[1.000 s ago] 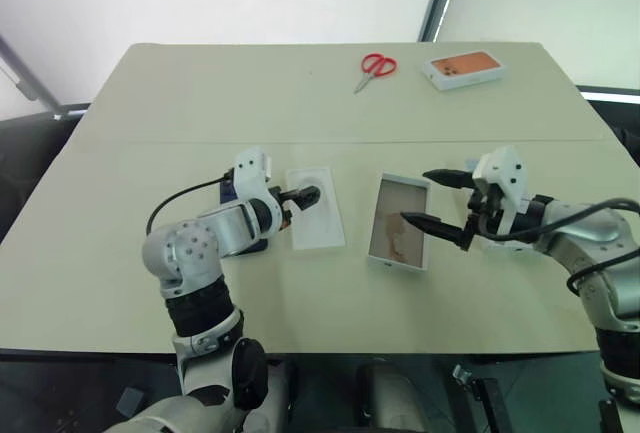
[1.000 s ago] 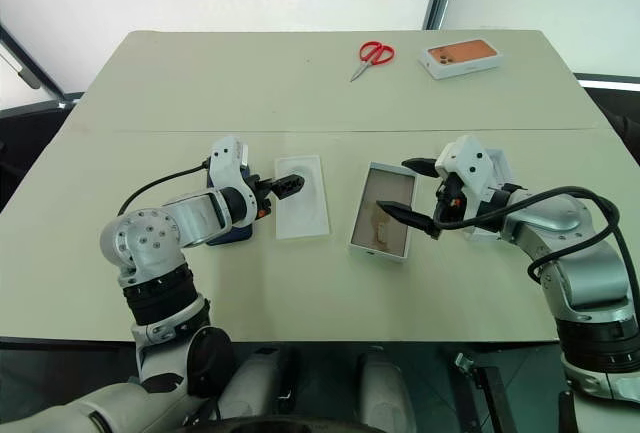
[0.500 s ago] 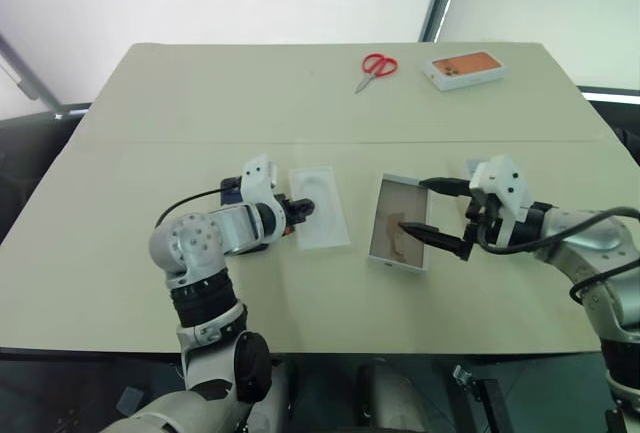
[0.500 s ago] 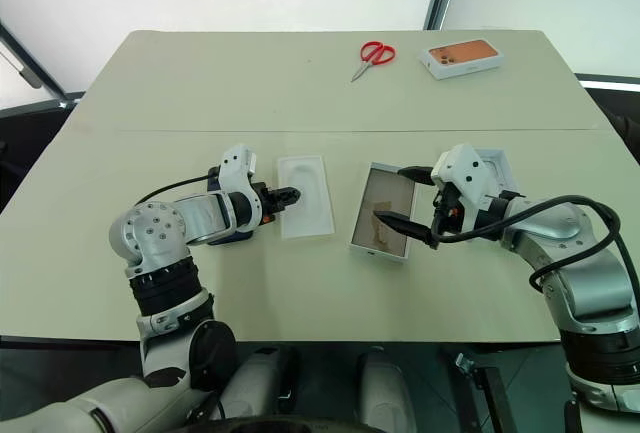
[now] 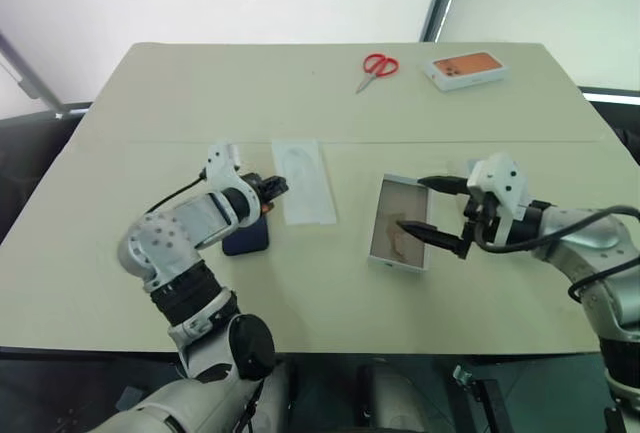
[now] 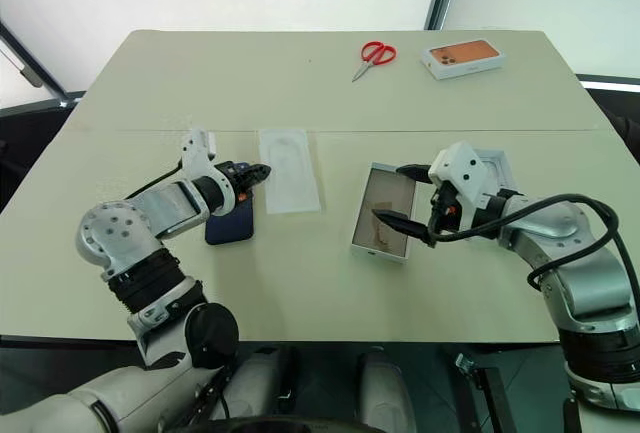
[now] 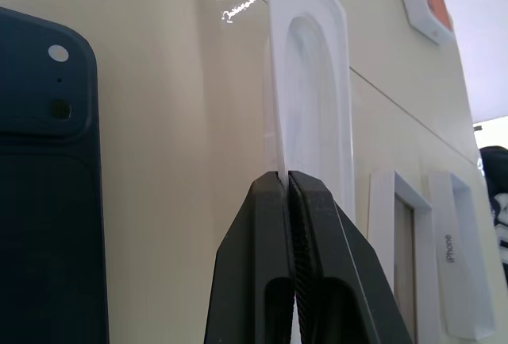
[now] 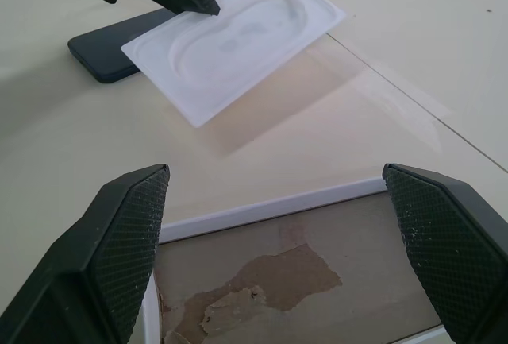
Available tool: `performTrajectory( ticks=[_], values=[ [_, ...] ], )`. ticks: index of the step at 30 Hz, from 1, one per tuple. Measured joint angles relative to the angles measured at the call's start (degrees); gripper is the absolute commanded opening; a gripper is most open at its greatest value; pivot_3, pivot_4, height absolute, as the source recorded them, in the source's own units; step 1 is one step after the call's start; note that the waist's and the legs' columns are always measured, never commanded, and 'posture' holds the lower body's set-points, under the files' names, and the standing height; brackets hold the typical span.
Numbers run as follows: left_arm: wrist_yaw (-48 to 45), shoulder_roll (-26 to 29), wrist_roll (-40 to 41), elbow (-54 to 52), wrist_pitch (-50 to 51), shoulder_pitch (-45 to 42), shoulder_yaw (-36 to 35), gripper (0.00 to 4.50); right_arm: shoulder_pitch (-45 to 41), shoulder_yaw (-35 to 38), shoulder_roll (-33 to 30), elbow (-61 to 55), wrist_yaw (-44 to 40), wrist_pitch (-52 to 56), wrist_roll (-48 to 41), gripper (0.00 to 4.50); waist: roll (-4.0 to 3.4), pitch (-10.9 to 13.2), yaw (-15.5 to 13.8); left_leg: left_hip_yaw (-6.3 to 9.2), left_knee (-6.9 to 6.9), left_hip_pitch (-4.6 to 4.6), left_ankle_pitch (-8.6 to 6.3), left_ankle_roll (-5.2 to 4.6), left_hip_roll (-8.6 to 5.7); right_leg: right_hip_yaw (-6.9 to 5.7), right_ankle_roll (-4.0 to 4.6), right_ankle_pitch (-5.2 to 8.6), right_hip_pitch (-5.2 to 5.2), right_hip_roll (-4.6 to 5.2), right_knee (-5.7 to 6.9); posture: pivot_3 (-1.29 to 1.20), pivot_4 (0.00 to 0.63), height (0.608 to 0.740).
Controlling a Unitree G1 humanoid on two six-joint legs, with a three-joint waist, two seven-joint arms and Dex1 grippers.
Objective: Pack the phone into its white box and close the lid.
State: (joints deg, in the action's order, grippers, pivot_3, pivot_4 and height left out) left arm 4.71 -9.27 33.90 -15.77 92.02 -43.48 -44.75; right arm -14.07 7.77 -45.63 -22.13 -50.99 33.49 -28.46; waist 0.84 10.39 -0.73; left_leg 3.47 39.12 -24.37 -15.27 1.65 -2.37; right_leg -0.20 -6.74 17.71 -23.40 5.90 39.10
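My left gripper [image 5: 280, 186] is shut on the near edge of a white insert with an oval recess [image 5: 305, 181], which it holds tilted just above the table. The dark navy phone [image 5: 247, 236] lies back up on the table beside that arm, its camera cluster [image 7: 54, 82] showing. To the right sits the white box [image 5: 402, 221], its tan floor bare. My right gripper [image 5: 411, 203] hovers open over the box's right side, with nothing between its fingers. The white lid [image 7: 456, 264] lies beyond the box, mostly hidden behind my right hand in the eye views.
Red-handled scissors [image 5: 377, 65] and an orange-topped white box [image 5: 463, 69] lie at the table's far edge. A seam crosses the table top just beyond the insert.
The left gripper closed on the insert's edge, and the insert has shifted away and to the left. The phone, earlier hidden by the arm, now shows. The right arm has not moved.
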Motion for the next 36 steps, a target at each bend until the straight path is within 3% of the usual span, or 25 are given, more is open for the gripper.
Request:
performTrajectory(
  ticks=[8, 14, 21, 31, 36],
  values=[
    [0.4, -0.1, 4.6, 3.8, 0.0, -2.1, -2.7, 0.07, 0.1, 0.8, -1.1, 1.1, 0.1, -0.2, 0.4, 4.5, 0.09, 0.1, -0.1, 0.01, 0.01, 0.0, 0.0, 0.01, -0.02, -0.01, 0.0, 0.0, 0.02, 0.01, 0.0, 0.0, 0.15, 0.697],
    [0.8, -0.1, 8.0, 8.4, 0.0, -2.2, 10.3, 0.07, 1.6, 4.6, -6.0, 5.0, -1.2, -1.8, 2.3, 4.5, 0.12, 0.1, 0.0, 0.01, 0.0, 0.0, 0.0, 0.01, -0.03, 0.0, -0.01, 0.0, 0.02, 0.02, 0.01, 0.0, 0.15, 0.697],
    [0.0, -0.4, 5.5, 19.0, -2.1, -4.7, 22.7, 0.07, 4.3, 6.1, -7.3, 5.8, -2.0, -2.8, 3.4, 4.5, 0.11, 0.1, 0.0, -0.02, -0.01, 0.01, 0.01, 0.01, -0.01, 0.01, -0.01, -0.01, 0.0, 0.0, 0.02, 0.0, 0.15, 0.697],
    [-1.9, -0.6, 5.1, 26.7, -7.0, -7.1, 27.0, 0.07, 6.7, 7.1, -7.3, 2.6, -0.4, -1.3, 3.1, 4.5, 0.11, 0.1, 0.0, -0.01, -0.01, 0.0, 0.01, 0.02, -0.01, 0.01, -0.01, 0.0, 0.0, 0.01, 0.01, 0.0, 0.15, 0.697],
    [-2.8, -0.7, 5.9, 26.9, -7.4, -7.2, 27.7, 2.41, 6.6, 7.0, -7.2, 2.1, 0.4, -1.0, 2.9, 4.5, 0.11, 0.1, 0.0, -0.01, -0.01, 0.0, 0.02, 0.03, -0.01, 0.01, -0.01, -0.01, 0.0, 0.01, 0.01, 0.0, 0.15, 0.697]
  ],
)
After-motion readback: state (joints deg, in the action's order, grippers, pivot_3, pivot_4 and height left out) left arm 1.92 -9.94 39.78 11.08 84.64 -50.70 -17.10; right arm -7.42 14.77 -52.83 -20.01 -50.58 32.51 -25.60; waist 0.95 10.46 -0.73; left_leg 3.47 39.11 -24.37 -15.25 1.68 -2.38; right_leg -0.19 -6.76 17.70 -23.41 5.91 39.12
